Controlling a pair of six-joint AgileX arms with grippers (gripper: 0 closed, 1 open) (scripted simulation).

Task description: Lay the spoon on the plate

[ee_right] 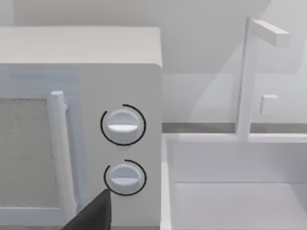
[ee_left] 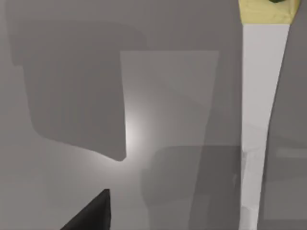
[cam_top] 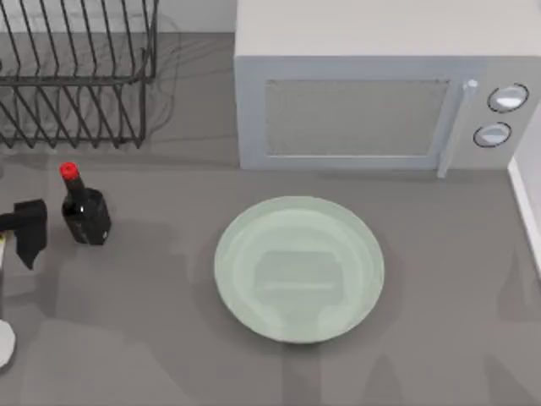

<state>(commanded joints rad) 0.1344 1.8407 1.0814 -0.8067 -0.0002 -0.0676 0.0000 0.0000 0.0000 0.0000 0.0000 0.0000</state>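
Black bottle (cam_top: 84, 211) stands between left gripper (cam_top: 27, 230), finger state unclear, and plate (cam_top: 298, 269).

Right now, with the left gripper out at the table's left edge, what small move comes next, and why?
Probably ease the left gripper down over the spoon, then close. The plate lies bare at the table's middle, so the spoon is not yet laid there. The left wrist view shows its pale handle flat on the table, with one dark fingertip beside it and apart from it.
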